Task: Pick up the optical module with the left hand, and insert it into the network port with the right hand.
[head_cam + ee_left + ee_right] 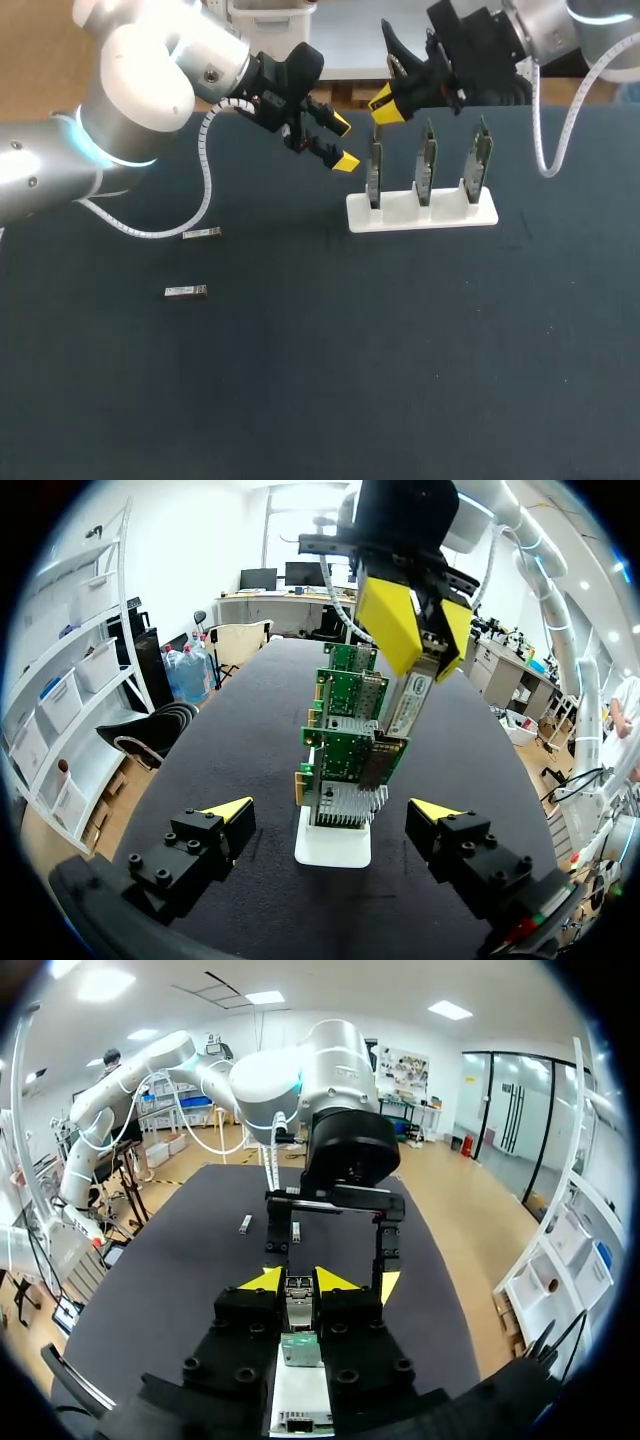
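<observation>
Insertion step; pick-up and hand-over judged complete. Right gripper (393, 100) clamped on the module (408, 705), held aslant just above the card (375, 172) at the 9 o'clock end of the white stand (420, 214), first of three upright cards. Module tip close to that card's top edge; contact not discernible. Left gripper (328, 142) spread wide and empty, at 10 o'clock of the stand, near but apart. Spare module (201, 233) and second spare (186, 291) flat on the table (320, 380), well apart from the stand at 8 to 9 o'clock. Next move, as judged: right gripper opened, then closed again. A skewed entry would be likely to jam at the port's rim. Port mouth itself not clearly visible.
</observation>
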Action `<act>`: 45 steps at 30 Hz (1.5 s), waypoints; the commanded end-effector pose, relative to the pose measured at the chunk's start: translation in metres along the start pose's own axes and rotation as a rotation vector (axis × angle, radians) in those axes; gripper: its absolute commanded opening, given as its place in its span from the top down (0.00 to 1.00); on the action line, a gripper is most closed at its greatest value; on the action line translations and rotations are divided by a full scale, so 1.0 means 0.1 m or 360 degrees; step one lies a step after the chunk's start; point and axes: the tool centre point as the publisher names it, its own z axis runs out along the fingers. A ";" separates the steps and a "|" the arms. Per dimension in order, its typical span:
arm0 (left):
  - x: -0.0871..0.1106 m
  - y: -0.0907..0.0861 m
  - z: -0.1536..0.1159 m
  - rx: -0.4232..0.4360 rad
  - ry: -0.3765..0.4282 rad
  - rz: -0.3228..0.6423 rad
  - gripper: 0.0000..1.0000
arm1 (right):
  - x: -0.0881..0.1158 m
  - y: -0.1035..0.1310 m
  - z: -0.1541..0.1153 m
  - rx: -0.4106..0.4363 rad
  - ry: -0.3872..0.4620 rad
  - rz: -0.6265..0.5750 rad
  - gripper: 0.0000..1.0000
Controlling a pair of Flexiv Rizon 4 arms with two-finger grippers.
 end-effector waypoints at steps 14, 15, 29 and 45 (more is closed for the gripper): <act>-0.02 0.02 0.00 0.0006 0.0011 -0.0004 0.00 | 0.00 -0.01 0.00 0.0028 -0.0015 0.0036 1.00; -0.02 0.02 0.00 0.0006 0.0011 -0.0004 0.00 | 0.00 -0.01 0.00 0.0030 -0.0014 0.0034 1.00; -0.02 0.02 0.00 0.0006 0.0011 -0.0004 0.00 | 0.02 -0.03 0.02 0.0041 -0.0014 0.0064 1.00; -0.02 0.02 0.00 0.0006 0.0011 -0.0004 0.00 | 0.07 -0.03 0.05 0.0052 0.0000 0.0096 1.00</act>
